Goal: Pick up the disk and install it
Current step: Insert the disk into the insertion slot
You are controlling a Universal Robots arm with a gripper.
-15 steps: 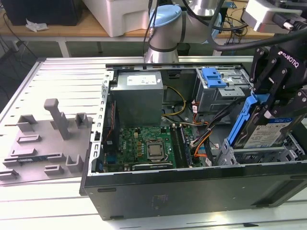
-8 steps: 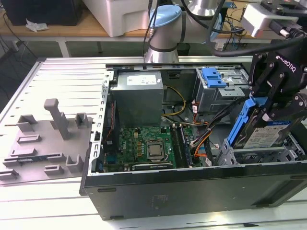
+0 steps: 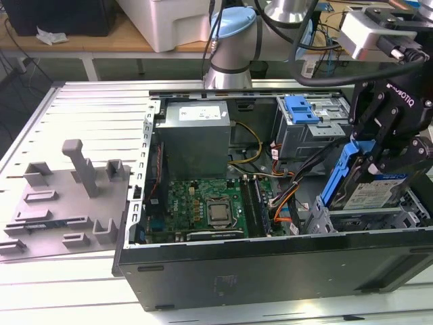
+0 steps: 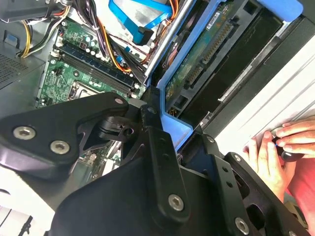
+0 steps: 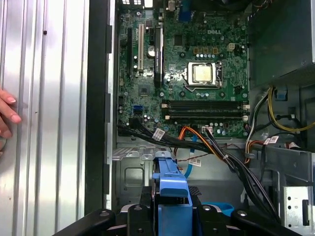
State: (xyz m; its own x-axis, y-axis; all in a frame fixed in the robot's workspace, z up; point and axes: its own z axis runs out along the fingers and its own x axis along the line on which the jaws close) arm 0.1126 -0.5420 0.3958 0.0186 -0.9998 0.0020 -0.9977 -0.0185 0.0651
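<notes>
Ribbed grey metal table (image 3: pixel 81 108) under open black PC case (image 3: pixel 270 271), case lying on its side w/ panel off. Inside, per exterior view: green motherboard (image 3: pixel 196 203) w/ 1 silver CPU in its socket (image 3: pixel 218 214), grey PSU box (image 3: pixel 196 135) beyond it, silver drive cage (image 3: pixel 308 139) w/ blue latch (image 3: pixel 301 108) toward exterior view's right, orange & black cables (image 3: pixel 284 196) strung between board and bays. Grey plastic fixture (image 3: pixel 74 183) w/ 1 tall post on table at exterior view's left, apart from case. Black gripper (image 3: pixel 380 162) at exterior view's right end of case, closed narrow on the disk (image 3: pixel 375 193) and gripping it across its thickness. Disk tilted steeply, nearly on edge, white-and-blue label showing, blue frame (image 3: pixel 338 172) along its side. Lower edge down at silver bay (image 3: pixel 358 220) in near corner of case; touching or just above, can't tell. Second wrist view: green circuit-board underside of disk w/ frame wrapped round it, 1 black finger (image 4: pixel 156 147) pressed against frame. First wrist view: end of frame between gripper links, motherboard and cables beyond. Person's two hands together around small black object at table's edge, away from case wall; fingertips also at edge of first wrist view.
</notes>
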